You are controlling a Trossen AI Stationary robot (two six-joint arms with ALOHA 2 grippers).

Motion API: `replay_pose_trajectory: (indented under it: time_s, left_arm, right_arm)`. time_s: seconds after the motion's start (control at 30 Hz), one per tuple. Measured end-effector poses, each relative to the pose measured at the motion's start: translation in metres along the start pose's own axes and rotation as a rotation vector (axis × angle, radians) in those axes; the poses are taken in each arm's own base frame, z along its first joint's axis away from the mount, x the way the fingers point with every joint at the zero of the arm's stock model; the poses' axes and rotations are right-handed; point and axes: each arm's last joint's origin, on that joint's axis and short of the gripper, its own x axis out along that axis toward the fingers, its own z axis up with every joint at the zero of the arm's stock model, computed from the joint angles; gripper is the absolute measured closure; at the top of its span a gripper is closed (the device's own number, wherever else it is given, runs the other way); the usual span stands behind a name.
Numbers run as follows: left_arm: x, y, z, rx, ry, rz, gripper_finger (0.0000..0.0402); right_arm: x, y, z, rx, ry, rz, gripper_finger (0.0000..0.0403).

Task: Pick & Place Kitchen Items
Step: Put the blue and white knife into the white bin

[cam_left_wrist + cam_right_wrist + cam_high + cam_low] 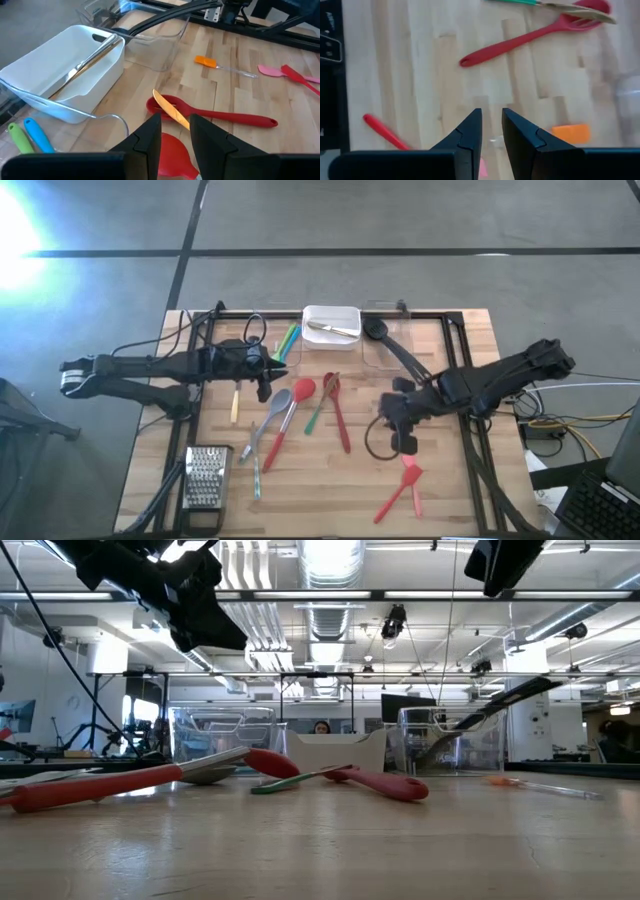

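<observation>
Several slim utensils lie flat on the wooden table: a grey spoon, a red spoon, a green-handled knife laid across a red slotted spoon, and pink and red spatulas. An orange brush with a clear handle lies below my right gripper. My left gripper hangs above the spoon heads, narrowly open and empty. My right gripper hangs above the table at right centre, narrowly open and empty. Both are well above the table in the low view.
A white bin holding metal cutlery stands at the far centre. Right of it is a clear container with a black spoon, and left of it lie blue and green handles. A metal grater lies near left. Black frame rails border the table.
</observation>
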Motion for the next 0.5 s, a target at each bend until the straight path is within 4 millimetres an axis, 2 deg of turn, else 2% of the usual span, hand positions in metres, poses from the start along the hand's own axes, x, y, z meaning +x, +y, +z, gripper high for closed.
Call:
replay_pose_trajectory:
  time_s: [0.33, 0.5]
  left_arm:
    - [0.000, 0.001, -0.006, -0.008, 0.067, 0.009, 0.0296]
    - [0.000, 0.001, -0.007, -0.016, 0.069, 0.010, 0.0296]
  right_arm:
    - [0.024, 0.032, -0.037, -0.085, 0.053, 0.059, 0.0330]
    - [0.036, 0.040, -0.052, -0.092, 0.059, 0.083, 0.0329]
